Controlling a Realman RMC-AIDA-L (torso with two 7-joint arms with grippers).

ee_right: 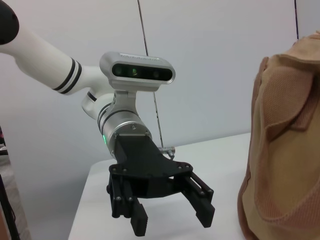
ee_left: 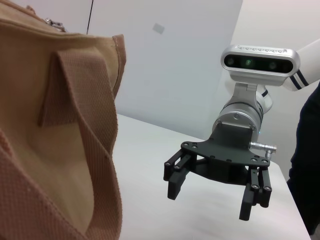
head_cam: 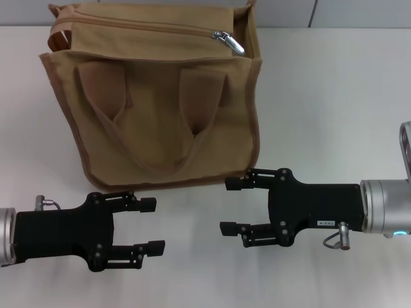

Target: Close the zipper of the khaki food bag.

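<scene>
The khaki food bag (head_cam: 160,109) stands upright at the back of the white table (head_cam: 334,96), one looped handle hanging down its front. The zipper (head_cam: 141,27) runs along the bag's top. Its silver slider and pull tab (head_cam: 228,42) sit near the right end, and the track to their left looks joined. My left gripper (head_cam: 153,226) is open and empty, in front of the bag's lower left corner. My right gripper (head_cam: 228,206) is open and empty, just in front of the bag's lower right corner. The left wrist view shows the bag (ee_left: 60,150) and the right gripper (ee_left: 210,200). The right wrist view shows the bag (ee_right: 285,150) and the left gripper (ee_right: 172,221).
The two grippers face each other across a gap of bare table in front of the bag. A pale wall stands behind the table.
</scene>
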